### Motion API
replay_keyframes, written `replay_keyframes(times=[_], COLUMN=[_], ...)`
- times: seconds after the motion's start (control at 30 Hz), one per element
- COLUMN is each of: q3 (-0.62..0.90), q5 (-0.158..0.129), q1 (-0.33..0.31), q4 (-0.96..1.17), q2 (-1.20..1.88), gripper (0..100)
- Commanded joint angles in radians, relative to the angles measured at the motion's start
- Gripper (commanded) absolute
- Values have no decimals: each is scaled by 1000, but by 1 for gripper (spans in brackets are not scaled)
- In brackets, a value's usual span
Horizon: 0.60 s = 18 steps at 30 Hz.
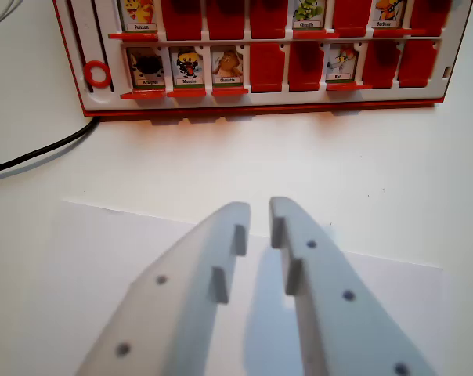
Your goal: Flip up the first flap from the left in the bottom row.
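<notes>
At the wrist view's left, a black cable [41,154] trails over the white table [393,180] toward the red game board [260,106], and a red ring slider [99,75] sits in the board's left channel. Just right of it is the target, the first bottom-row flap [146,69], showing a dark character picture (so it may already stand up; I cannot tell). Next come the second flap [189,68] and third flap [228,67], then plain red ones. The gripper [259,215] hovers low and well short of the board, its jaws slightly parted around nothing, lined up nearer the middle columns. The likely risk is pushing straight ahead and striking the wrong flap. A blunt push could also slide the whole board, or snag the ring slider.
</notes>
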<state>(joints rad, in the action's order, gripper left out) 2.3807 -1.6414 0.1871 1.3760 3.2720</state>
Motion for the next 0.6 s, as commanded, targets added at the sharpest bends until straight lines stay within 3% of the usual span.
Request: replay_keyframes(times=[0.0,0.2,0.57], q3=[-63,-87,-61], q5=[12,25,48], q1=[2,9,94], q4=[8,-15,-57], q2=[2,2,2], gripper=[3,3,3])
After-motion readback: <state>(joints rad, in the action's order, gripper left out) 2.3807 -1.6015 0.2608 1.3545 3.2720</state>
